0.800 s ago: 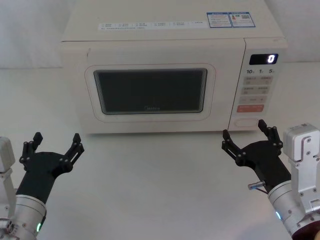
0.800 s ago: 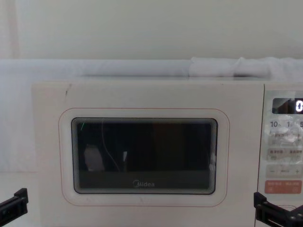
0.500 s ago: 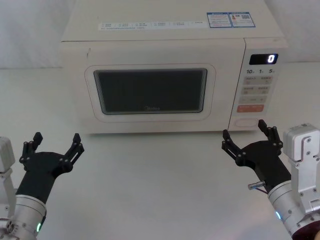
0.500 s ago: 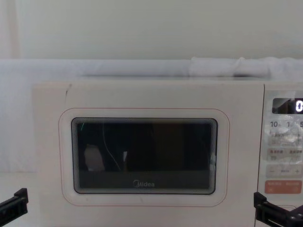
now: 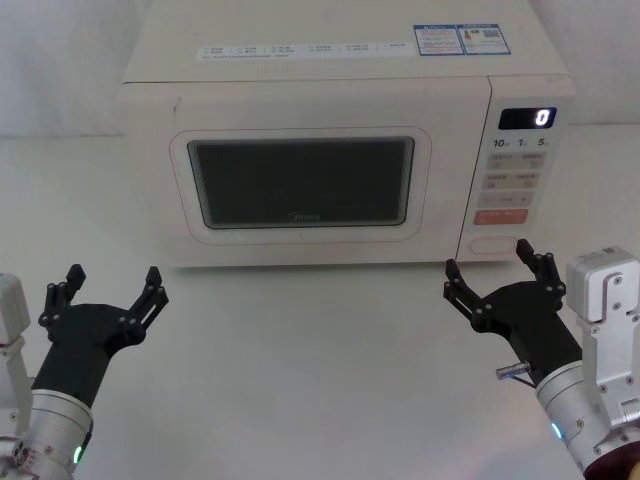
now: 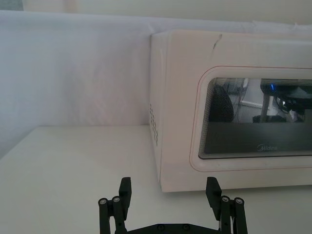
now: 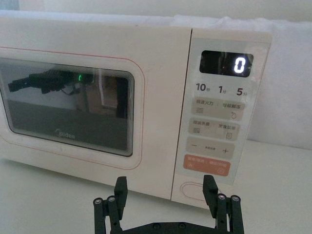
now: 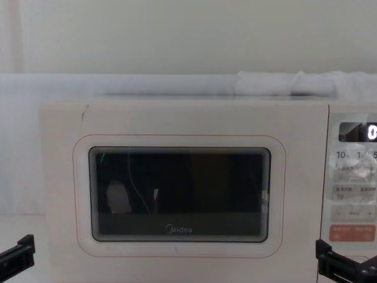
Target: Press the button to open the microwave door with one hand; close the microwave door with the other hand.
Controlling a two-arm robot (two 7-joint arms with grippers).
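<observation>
Jaws spread wide and holding nothing, the black angular left gripper (image 5: 110, 283) hovers low over the white bench (image 5: 300, 350), well in front of the left front corner of the cream-white boxy Midea microwave (image 5: 340, 60). Its likely job is the large cream-white microwave door (image 5: 300, 255) with the dark rounded window, which sits flush and shut. Judging by its build, that panel is stiff, light on its hinge and smooth-faced; nothing on it needs pinching, so a flat push near its free right edge should swing it home once it stands open.

Further right, the control panel carries a lit dark display (image 7: 226, 63), small grey keys and an orange-red key, and at its foot the wide cream pill-shaped button (image 7: 199, 190). It looks like a firm sprung key wanting a straight poke, not a grip. The black right gripper (image 5: 497, 280), jaws likewise parted and empty, hangs just before it, apart from the panel; in the right wrist view the button lies between the jaws.
</observation>
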